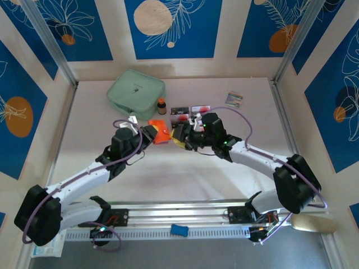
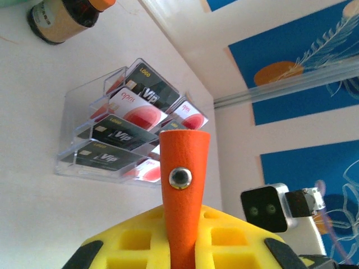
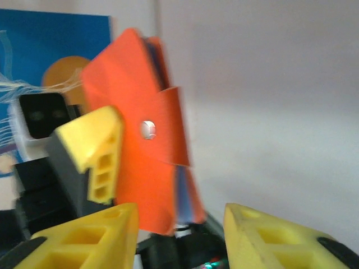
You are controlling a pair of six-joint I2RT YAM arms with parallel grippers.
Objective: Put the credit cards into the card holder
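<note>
Pale worktop (image 1: pixel 168 174), boxed in by blue-and-cream panels (image 1: pixel 168 28) at the far, left and right sides. Two arms reaching in from the near edge and meeting over the middle: left arm (image 1: pixel 84 174) from the near-left corner, right arm (image 1: pixel 258 157) from the near-right.

Near the far-left corner, mint-green zip pouch (image 1: pixel 136 89), flat on the worktop. About midway along the far edge, clear tiered rack (image 1: pixel 188 111) with the credit cards (image 2: pixel 137 112) standing in its slots, some black, some pale with red round marks.

At the left gripper (image 1: pixel 150 133), jaws clenched on the card holder (image 1: pixel 161 134). Orange-red, held over the middle of the worktop, nearer than the rack and apart from it. From the left wrist, strap (image 2: pixel 182 162) rising upright from between the yellow fingers (image 2: pixel 129 246), metal snap (image 2: pixel 179 177) facing the camera.

At the right gripper (image 3: pixel 179 216), jaws released and spread wide, just beside the holder, its lower corner hanging toward the gap between them. Contact impossible to tell through the blur.

Small brown bottle (image 1: pixel 161 105) with orange cap, upright between pouch and rack. Small multicoloured packet (image 1: pixel 234 100) toward the far-right corner, apart from the rack. Small blue piece (image 1: pixel 179 230) on the rail (image 1: pixel 168 216) at the near edge.
</note>
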